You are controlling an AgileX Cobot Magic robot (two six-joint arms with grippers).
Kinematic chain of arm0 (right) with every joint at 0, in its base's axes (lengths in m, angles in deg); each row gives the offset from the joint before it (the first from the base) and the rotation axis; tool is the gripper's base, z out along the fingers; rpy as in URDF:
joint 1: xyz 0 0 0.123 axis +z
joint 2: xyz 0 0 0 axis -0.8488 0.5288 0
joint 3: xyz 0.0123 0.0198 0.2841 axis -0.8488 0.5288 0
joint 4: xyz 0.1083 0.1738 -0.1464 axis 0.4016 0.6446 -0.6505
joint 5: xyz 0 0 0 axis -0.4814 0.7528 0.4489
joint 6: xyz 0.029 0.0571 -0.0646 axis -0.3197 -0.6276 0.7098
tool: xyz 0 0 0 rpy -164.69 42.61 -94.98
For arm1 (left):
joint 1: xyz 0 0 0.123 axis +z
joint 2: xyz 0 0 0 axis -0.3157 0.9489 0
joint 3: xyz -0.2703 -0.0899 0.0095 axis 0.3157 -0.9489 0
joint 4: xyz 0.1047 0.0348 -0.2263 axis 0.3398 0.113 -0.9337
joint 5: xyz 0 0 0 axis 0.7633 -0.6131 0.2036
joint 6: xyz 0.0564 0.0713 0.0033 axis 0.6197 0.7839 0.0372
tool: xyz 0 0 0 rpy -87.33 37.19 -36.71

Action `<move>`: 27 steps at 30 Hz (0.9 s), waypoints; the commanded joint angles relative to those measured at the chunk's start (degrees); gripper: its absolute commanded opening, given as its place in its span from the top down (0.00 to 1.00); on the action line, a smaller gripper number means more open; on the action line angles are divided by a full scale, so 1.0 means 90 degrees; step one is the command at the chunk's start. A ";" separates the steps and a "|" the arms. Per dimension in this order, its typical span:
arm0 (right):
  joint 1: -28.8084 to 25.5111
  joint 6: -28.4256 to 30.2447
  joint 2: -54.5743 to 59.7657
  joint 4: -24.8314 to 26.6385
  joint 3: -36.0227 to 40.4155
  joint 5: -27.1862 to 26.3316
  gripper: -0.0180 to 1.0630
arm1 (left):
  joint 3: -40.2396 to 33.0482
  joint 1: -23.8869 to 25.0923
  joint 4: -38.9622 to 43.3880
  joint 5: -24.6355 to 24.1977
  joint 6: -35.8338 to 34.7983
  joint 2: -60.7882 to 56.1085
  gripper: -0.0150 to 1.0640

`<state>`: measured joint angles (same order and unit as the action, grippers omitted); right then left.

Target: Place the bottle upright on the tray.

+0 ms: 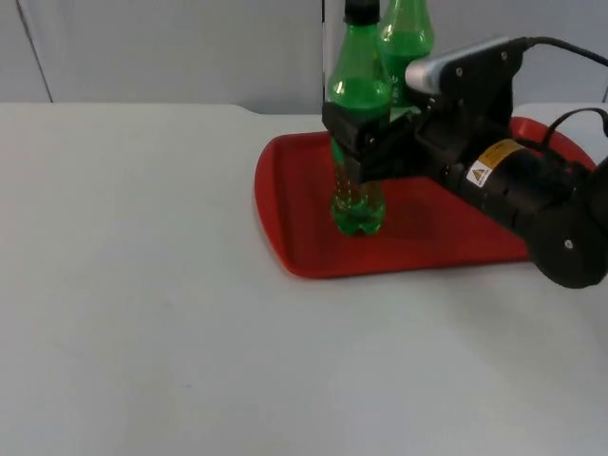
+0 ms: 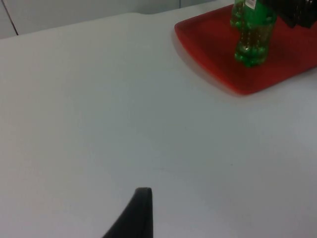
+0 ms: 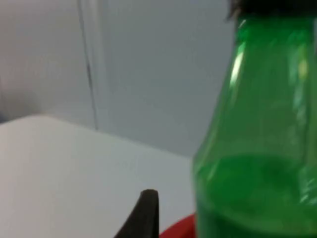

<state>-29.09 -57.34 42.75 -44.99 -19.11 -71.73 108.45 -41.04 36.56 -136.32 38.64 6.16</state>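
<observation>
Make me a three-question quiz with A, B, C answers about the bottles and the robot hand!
1. Where does the held green bottle stand?
A. on the red tray
B. on the bare white table
C. on the floor

2. How many green bottles are on the tray?
A. one
B. two
C. four

3. What is the right hand doing?
A. hanging open, far from everything
B. gripping the front bottle
C. lifting the tray

Answers:
1 A, its base rests on the tray.
2 B, a second bottle stands behind the first.
3 B, the hand clamps the bottle's middle. The left hand waits over the table.
</observation>
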 commanded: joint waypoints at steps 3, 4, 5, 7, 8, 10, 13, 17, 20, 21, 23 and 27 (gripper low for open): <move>0.0025 -0.0048 -0.0262 -0.0342 0.0399 0.0233 0.17 | -0.0022 0.0000 -0.0038 0.0012 -0.0027 -0.0031 0.01; 0.0025 -0.0089 -0.0337 -0.0328 0.0516 0.0261 0.17 | -0.0022 0.0000 -0.0038 0.0012 -0.0027 -0.0031 0.01; 0.0025 -0.0089 -0.0337 -0.0328 0.0516 0.0261 0.17 | -0.0022 0.0000 -0.0038 0.0012 -0.0027 -0.0031 0.01; 0.0025 -0.0396 -0.0530 -0.0288 0.0727 0.0683 0.17 | -0.0022 0.0000 -0.0038 0.0012 -0.0027 -0.0031 0.01; 0.0025 -0.0553 -0.0679 -0.0276 0.0831 0.1004 0.17 | -0.0022 0.0000 -0.0038 0.0012 -0.0027 -0.0031 0.01; 0.0025 -0.0621 -0.0849 -0.0276 0.0930 0.1441 0.17 | -0.0022 0.0000 -0.0038 0.0012 -0.0027 -0.0031 0.01; 0.0025 -0.0679 -0.1511 -0.0301 0.1180 0.2916 0.17 | -0.0022 0.0000 -0.0038 0.0012 -0.0027 -0.0031 0.01; 0.0025 -0.0691 -0.2166 -0.0301 0.1237 0.4349 0.17 | -0.0022 0.0000 -0.0038 0.0012 -0.0027 -0.0031 0.01; 0.0025 -0.0812 -0.2826 -0.0301 0.1237 0.5795 0.17 | -0.0022 0.0000 -0.0038 0.0012 -0.0027 -0.0031 0.01; 0.0025 -0.0812 -0.2826 -0.0301 0.1237 0.5795 0.17 | -0.0022 0.0000 -0.0038 0.0012 -0.0027 -0.0031 0.01; 0.0025 -0.1005 -0.3245 -0.0273 0.1237 0.6606 0.17 | -0.0022 0.0000 -0.0038 0.0012 -0.0027 -0.0031 0.01; 0.0025 -0.1393 -0.3727 -0.0273 0.1237 0.7471 0.17 | -0.0022 0.0000 -0.0038 0.0012 -0.0027 -0.0031 0.01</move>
<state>-29.09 -68.42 11.20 -47.27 -8.27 -8.21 108.45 -41.04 36.56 -136.32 38.64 6.16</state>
